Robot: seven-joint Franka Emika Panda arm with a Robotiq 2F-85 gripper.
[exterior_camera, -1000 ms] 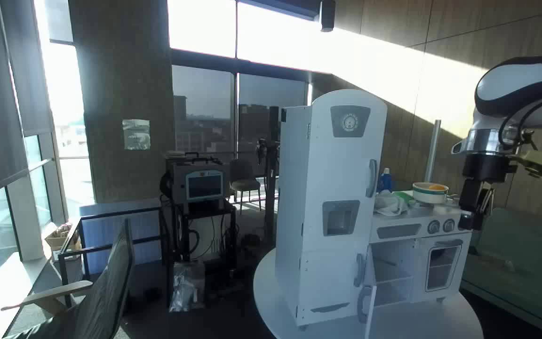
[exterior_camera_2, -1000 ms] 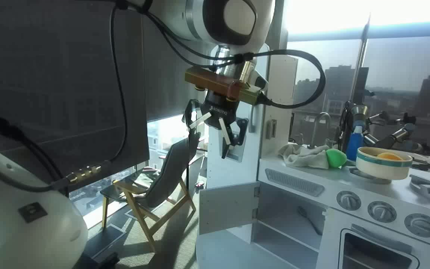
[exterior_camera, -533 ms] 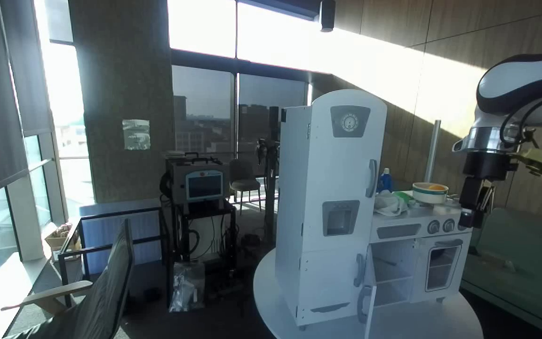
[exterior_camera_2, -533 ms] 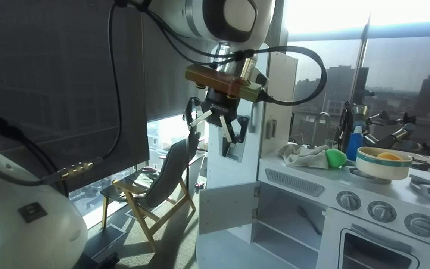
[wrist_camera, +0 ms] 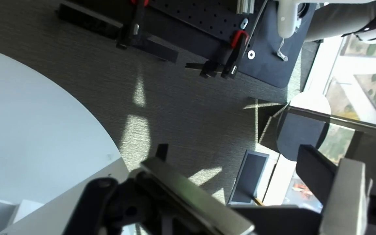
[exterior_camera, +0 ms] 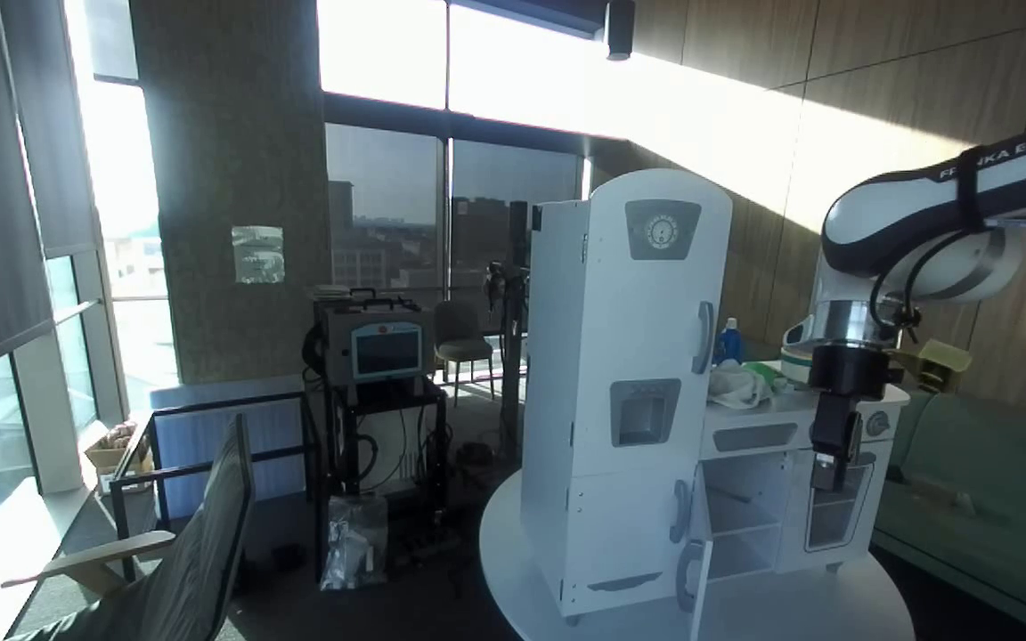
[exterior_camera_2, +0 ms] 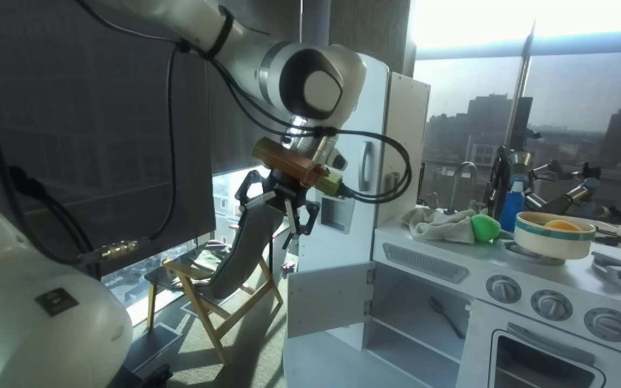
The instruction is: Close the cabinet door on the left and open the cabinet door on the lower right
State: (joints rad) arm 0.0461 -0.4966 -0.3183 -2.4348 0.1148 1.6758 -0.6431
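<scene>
The left cabinet door [exterior_camera_2: 329, 302] stands wide open in both exterior views [exterior_camera: 700, 579]. The open cabinet [exterior_camera_2: 418, 318] shows a shelf and a dark spoon [exterior_camera_2: 447, 318]. The lower right door [exterior_camera_2: 542, 355], with a window and grey handle, is closed; it also shows in an exterior view [exterior_camera: 838, 512], partly behind the gripper. My gripper [exterior_camera_2: 266, 230] is open and empty, above and apart from the open door. Its fingers spread wide in the wrist view [wrist_camera: 235, 156]. Part of the open door [wrist_camera: 64, 204] shows low left there.
The play kitchen stands on a round white table [wrist_camera: 44, 114]. A tall white fridge unit [exterior_camera: 647, 356] adjoins the cabinet. A bowl [exterior_camera_2: 553, 237], cloth [exterior_camera_2: 440, 225], green object [exterior_camera_2: 485, 228] and blue bottle [exterior_camera_2: 512, 207] are on the counter. A chair [exterior_camera_2: 246, 253] stands beyond.
The arm and gripper have moved down and to the left in both exterior views, mostly in the last half second. The gripper stays open. The doors have not moved.
</scene>
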